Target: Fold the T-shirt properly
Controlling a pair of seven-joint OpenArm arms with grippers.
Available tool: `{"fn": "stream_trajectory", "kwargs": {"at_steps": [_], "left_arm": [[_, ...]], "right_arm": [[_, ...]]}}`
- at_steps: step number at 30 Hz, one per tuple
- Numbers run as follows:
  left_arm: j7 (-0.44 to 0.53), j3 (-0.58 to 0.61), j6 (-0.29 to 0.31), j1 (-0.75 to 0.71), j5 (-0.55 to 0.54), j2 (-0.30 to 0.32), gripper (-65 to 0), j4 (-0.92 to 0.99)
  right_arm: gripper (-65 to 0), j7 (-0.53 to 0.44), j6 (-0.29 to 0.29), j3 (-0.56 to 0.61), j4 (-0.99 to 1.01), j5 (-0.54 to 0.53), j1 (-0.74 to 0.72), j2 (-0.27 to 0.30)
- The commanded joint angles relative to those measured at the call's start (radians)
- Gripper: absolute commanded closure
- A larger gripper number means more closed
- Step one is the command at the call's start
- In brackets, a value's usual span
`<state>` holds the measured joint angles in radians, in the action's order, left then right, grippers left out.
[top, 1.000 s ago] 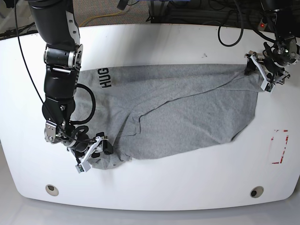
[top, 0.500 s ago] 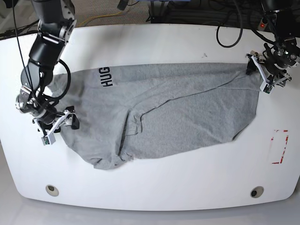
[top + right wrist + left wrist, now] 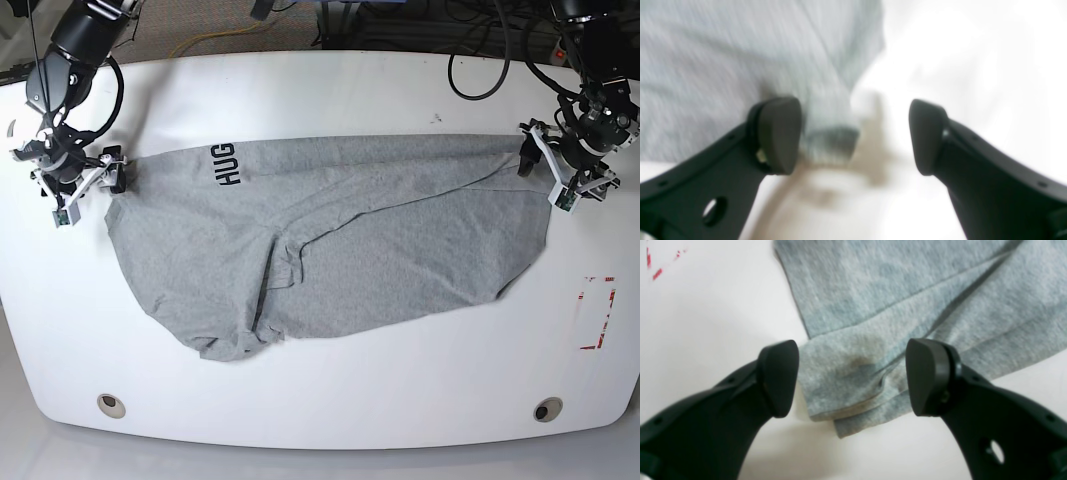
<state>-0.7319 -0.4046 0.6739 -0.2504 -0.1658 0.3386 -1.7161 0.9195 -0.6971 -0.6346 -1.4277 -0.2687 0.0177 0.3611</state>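
The light grey T-shirt (image 3: 380,240) lies spread and creased on the white table (image 3: 330,400), with black letters "HUG" (image 3: 227,165) showing near its upper left. My right gripper (image 3: 85,185) is at the shirt's far left corner. In the right wrist view it (image 3: 853,136) is open, with a hemmed shirt corner (image 3: 830,140) between its fingers (image 3: 778,133), nearer the left one. My left gripper (image 3: 546,168) is at the shirt's upper right corner. In the left wrist view it (image 3: 853,380) is open above a folded corner of the shirt (image 3: 846,383).
A red-marked rectangle (image 3: 597,312) is on the table at the right; it also shows in the left wrist view (image 3: 656,271). Two round fittings (image 3: 111,405) (image 3: 546,409) sit near the front edge. Cables (image 3: 480,70) hang at the back.
My right gripper has left the shirt's lower left hem and moved up and left to the far left corner. The hem now lies flat. My left gripper has shifted slightly.
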Motion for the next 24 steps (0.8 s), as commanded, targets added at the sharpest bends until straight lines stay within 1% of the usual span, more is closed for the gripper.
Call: {"fn": "stream_trajectory", "kwargs": {"at_steps": [1,4,7,11,12,14,15,16,17,19,21,24], "left_arm": [[0.016,-0.007,-0.007,0.007,-0.005,0.017,-47.2,-0.015],[0.016,-0.007,-0.007,0.006,-0.004,0.017,-47.6,0.018],[0.018,-0.007,-0.007,0.006,-0.004,0.017,-50.3,0.078],[0.022,-0.007,-0.007,0.006,-0.004,0.017,-50.0,0.123],[0.022,-0.007,-0.007,0.006,-0.002,0.017,-49.9,0.124],[0.022,-0.007,-0.009,0.006,0.001,0.017,-49.6,0.126],[0.022,-0.007,-0.009,0.006,0.001,0.017,-47.9,0.126],[0.021,-0.007,-0.009,0.006,0.001,0.017,-44.9,0.126],[0.016,-0.007,-0.009,0.006,0.001,0.017,-40.3,0.126],[0.016,-0.007,-0.007,0.001,0.001,0.018,-34.2,0.123],[0.01,-0.007,-0.003,-0.002,0.001,0.021,-32.4,0.121],[-0.025,-0.007,-0.001,-0.027,0.001,0.026,-32.1,0.113]], "right_arm": [[-48.0,-0.023,-0.001,-0.021,-0.02,-0.019,0.008,0.026],[-48.0,-0.023,-0.001,-0.015,-0.018,-0.019,0.015,0.023],[-48.0,-0.023,-0.001,-0.014,-0.018,-0.019,0.014,-0.004],[-47.7,-0.023,-0.001,-0.012,-0.015,-0.019,0.012,-0.026],[-46.5,-0.023,-0.001,-0.012,-0.009,-0.017,0.012,-0.038],[-39.5,-0.023,-0.001,-0.011,0.009,-0.019,0.011,-0.052],[-34.7,-0.024,-0.001,-0.011,0.012,-0.019,0.005,-0.053],[-28.9,-0.024,-0.001,-0.011,0.014,-0.019,0.0,-0.056],[-21.2,-0.024,-0.001,-0.011,0.014,-0.019,0.001,-0.058],[-11.1,-0.024,-0.001,-0.011,0.011,-0.019,0.003,-0.058],[-8.7,-0.023,-0.001,-0.012,0.008,-0.019,0.005,-0.058],[-8.7,-0.014,-0.001,-0.02,0.005,-0.019,0.028,-0.056]]}}
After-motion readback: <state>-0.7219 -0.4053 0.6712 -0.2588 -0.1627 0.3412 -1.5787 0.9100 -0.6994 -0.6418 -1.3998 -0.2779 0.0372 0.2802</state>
